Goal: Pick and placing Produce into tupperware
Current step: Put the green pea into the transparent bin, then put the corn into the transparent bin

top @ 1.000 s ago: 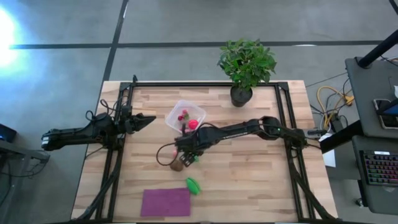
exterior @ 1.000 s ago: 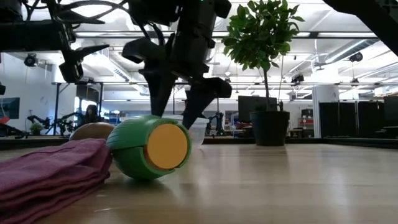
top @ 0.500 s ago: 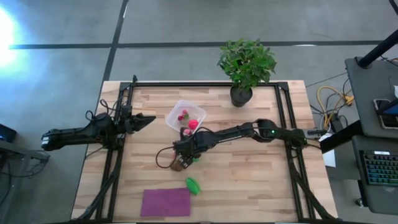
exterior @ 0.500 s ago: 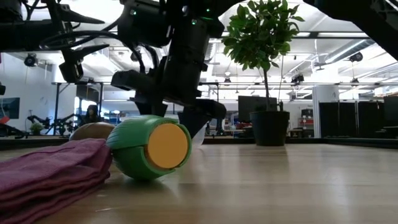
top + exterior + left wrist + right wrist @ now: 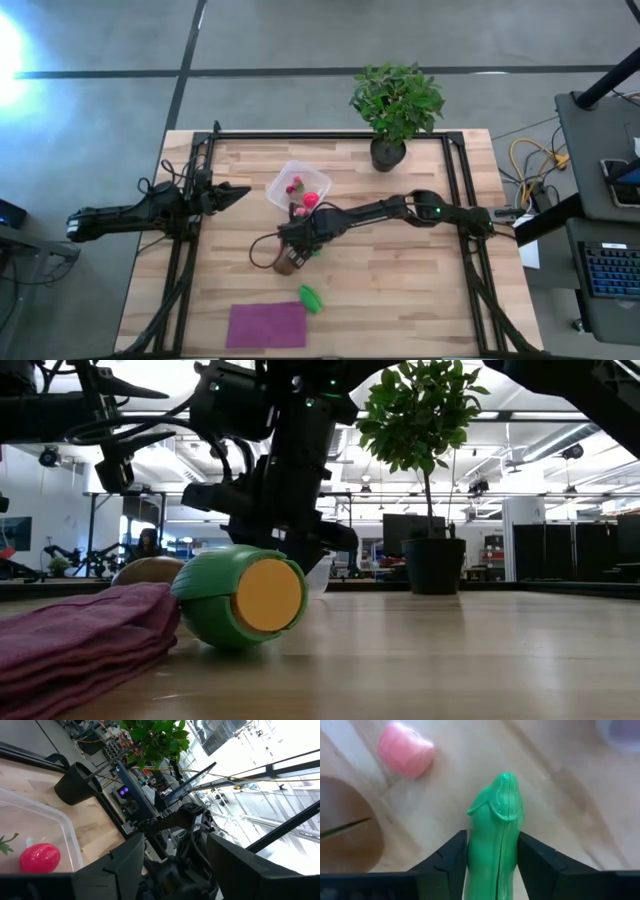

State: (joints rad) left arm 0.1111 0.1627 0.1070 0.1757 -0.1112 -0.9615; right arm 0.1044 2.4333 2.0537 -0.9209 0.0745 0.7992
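Wooden tabletop (image 5: 400,290): right gripper (image 5: 492,865) clamps green toy vegetable (image 5: 496,835) lengthwise between its fingers, clear tupperware (image 5: 297,186) just beyond; left gripper (image 5: 235,190) idle, fingers spread.

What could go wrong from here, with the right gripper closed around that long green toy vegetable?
The right gripper pinches the long green toy vegetable on its smooth sides, so it might slip on the lift. The brown oval piece and small pink piece lie close by and could get knocked. The clear plastic tub already holds red pieces, but has room left.
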